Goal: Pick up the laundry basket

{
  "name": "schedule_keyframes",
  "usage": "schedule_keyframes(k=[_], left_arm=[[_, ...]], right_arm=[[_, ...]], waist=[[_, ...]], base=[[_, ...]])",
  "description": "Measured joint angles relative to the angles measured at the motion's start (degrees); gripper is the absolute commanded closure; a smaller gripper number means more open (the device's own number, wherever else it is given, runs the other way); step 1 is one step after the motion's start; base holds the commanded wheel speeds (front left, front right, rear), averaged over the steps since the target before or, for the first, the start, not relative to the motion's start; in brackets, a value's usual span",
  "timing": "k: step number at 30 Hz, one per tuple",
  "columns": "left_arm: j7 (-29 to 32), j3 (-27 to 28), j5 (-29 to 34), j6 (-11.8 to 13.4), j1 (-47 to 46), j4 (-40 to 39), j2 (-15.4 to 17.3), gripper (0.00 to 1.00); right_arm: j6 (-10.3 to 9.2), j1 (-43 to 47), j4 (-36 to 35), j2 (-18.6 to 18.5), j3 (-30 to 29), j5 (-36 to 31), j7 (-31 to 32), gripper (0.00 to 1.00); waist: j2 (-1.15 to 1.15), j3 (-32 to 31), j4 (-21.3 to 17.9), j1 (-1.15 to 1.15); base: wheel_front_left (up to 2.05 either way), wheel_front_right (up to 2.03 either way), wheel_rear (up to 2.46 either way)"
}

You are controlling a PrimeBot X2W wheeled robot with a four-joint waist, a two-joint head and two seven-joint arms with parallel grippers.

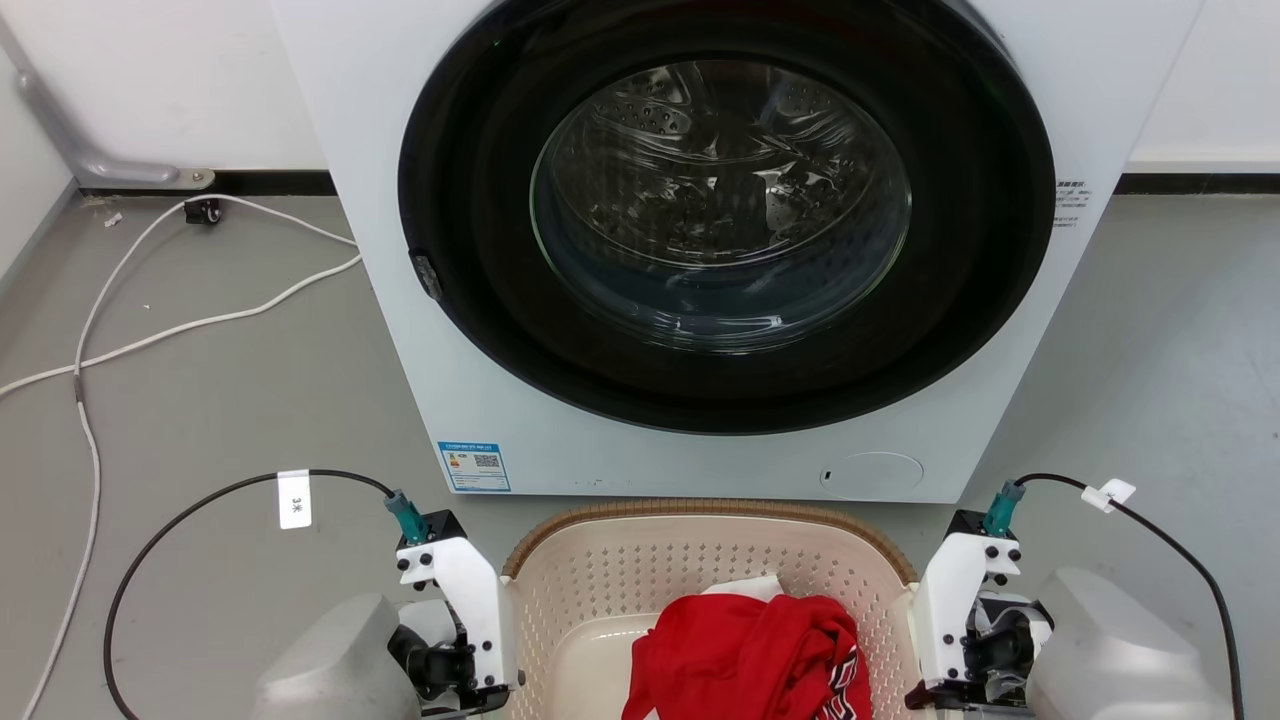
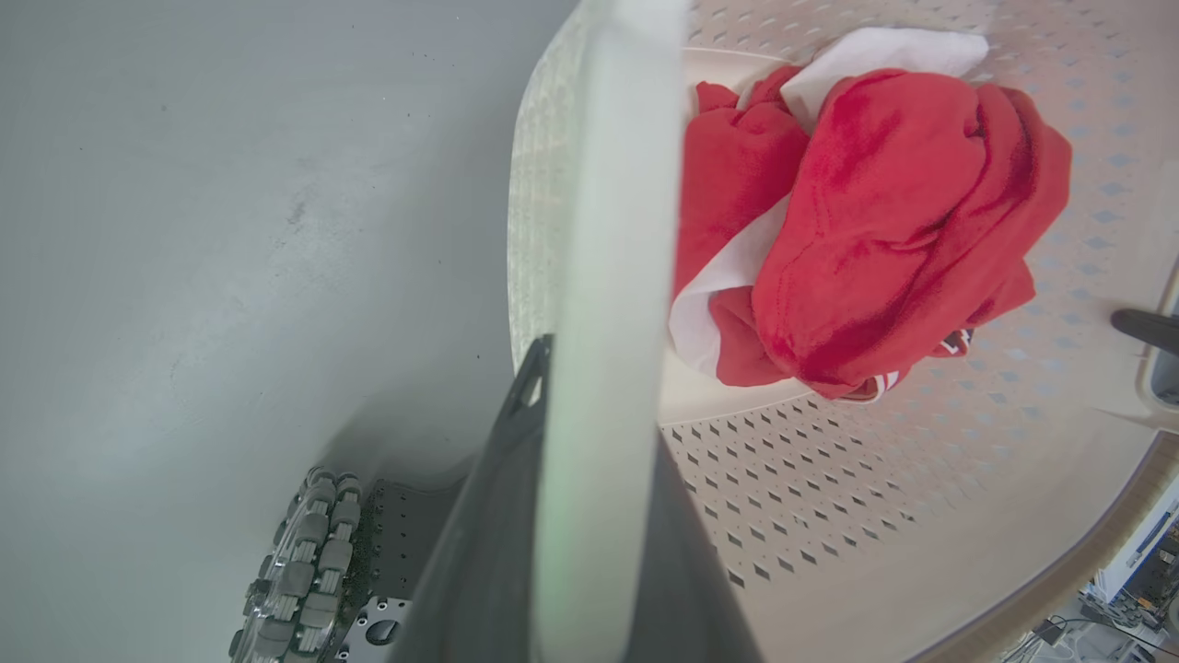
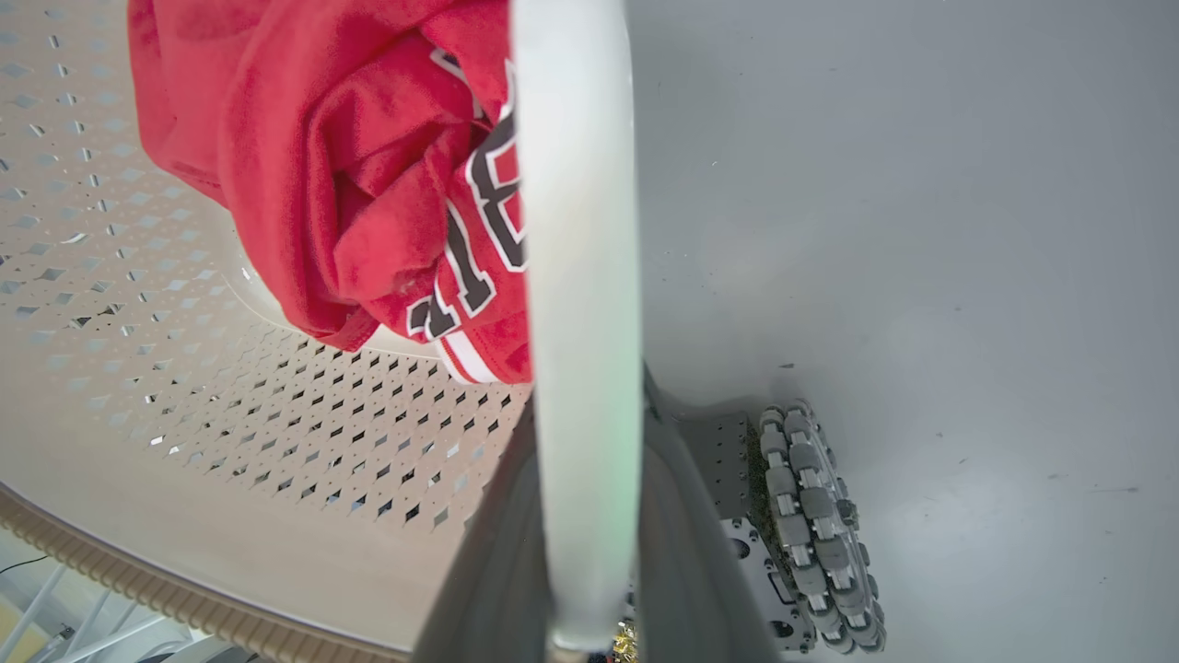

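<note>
1. Left wrist view: the left gripper (image 2: 599, 405) has its two dark fingers (image 2: 502, 552) closed on the white left handle (image 2: 608, 230) of the laundry basket (image 2: 829, 479), one finger on each side of the strip. In the cream perforated tub lies a bundled red garment (image 2: 884, 212) with white fabric (image 2: 884, 51) tucked under it. Grey floor (image 2: 230, 230) spreads outside the basket wall. A roller wheel (image 2: 309, 571) of the robot's base sits low, near the fingers.
2. Right wrist view: the right gripper (image 3: 589, 396) pinches the white right handle (image 3: 576, 184) the same way, a dark finger against each face. The red garment, here showing black-and-white lettering, is heaped right up beside this handle. The brown woven rim (image 3: 138, 575) curves along the lower left. A second roller wheel (image 3: 815, 525) stands on the floor just beside the fingers.
3. Head view: the basket sits at the bottom centre, flanked by both wrists, which touch its two sides. A white washing machine (image 1: 700, 465) with a round dark door (image 1: 720, 200) stands just beyond the far rim, closing off the space ahead. A black cable (image 1: 180, 520) loops from the left wrist. A white cord (image 1: 200, 325) trails over the floor at the left, well apart from the basket.
</note>
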Motion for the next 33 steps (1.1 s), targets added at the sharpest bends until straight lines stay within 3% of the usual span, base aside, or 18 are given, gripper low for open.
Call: schedule_keyframes(k=[33], left_arm=[[-0.91, -1.31, -1.43, 0.0, 0.0, 0.41, -0.34, 1.0]], right_arm=[[0.0, 0.58, -0.01, 0.1, -2.64, -2.31, -0.1, 1.0]], waist=[[0.0, 0.0, 0.29, 0.0]], base=[[0.0, 0.0, 0.0]])
